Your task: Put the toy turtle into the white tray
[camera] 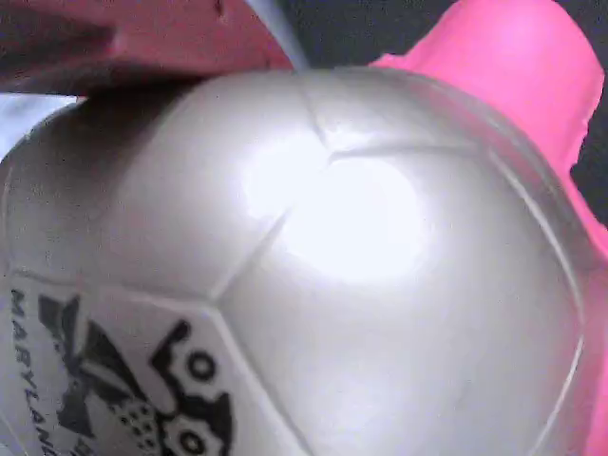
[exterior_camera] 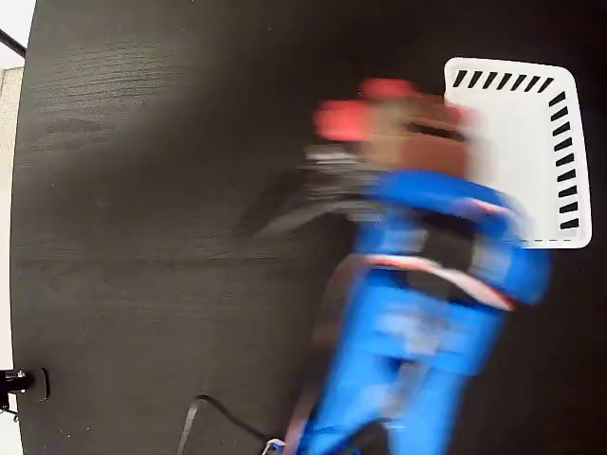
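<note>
Toy turtle (camera: 323, 275) fills the wrist view, seemingly gripped in the pincer (exterior_camera: 408, 128), though blur hides how far the jaws stand open. White tray (exterior_camera: 517, 133) just right of pincer. Pickup looks done; drop remains.

The toy turtle (camera: 361, 285) has a smooth, glossy shell with a pearly sheen and a strong white highlight; shallow moulded seams divide it into panels, and a dark mark is printed flat on it. Its pink limb looks matt and soft, like rubbery foam. The counter (exterior_camera: 142, 190) is black and matt with a fine wood-like grain in faint streaks. The white tray (exterior_camera: 517, 152) looks like smooth, even plastic with slotted walls. The arm (exterior_camera: 417, 332) shows blue, plastic-looking surfaces, though blur hides their finish.
</note>
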